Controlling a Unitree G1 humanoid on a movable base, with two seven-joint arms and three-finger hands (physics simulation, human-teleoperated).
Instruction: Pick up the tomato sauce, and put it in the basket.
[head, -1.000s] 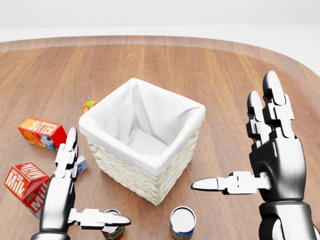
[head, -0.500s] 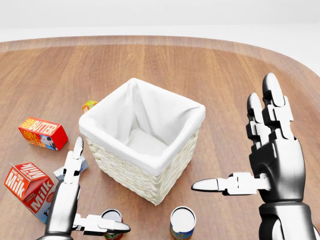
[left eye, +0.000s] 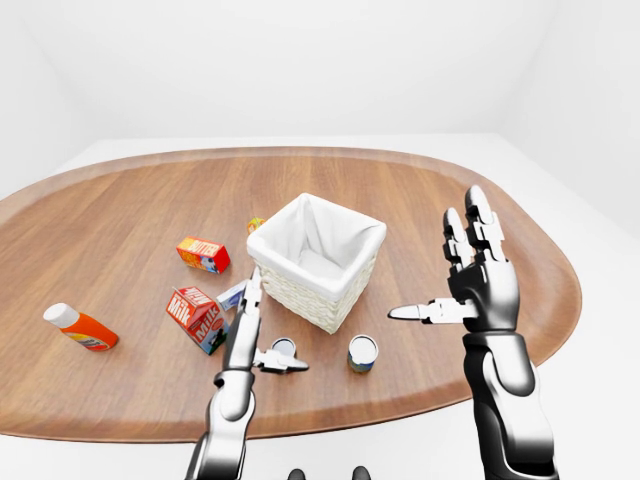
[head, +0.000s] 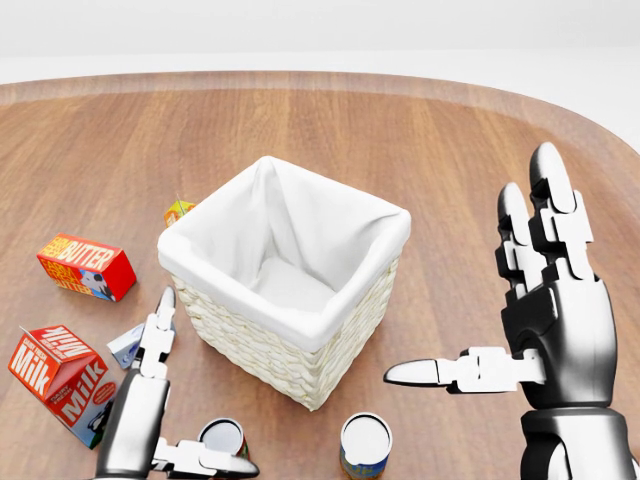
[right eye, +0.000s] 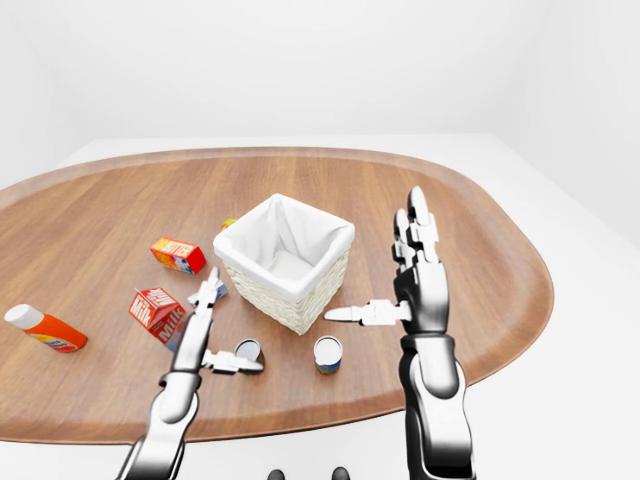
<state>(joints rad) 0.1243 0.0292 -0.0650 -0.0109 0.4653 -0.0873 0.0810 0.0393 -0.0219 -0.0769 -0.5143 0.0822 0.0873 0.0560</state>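
Tomato sauce can (head: 222, 440) upright, axis vertical

Glossy silver hands (head: 555, 330), seemingly black-jointed, five-fingered

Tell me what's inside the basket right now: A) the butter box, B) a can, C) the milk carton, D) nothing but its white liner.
D: the head view looks straight into the basket and shows only the white liner; both cans stand on the table below it in that view, and the butter box and milk carton lie to its left.
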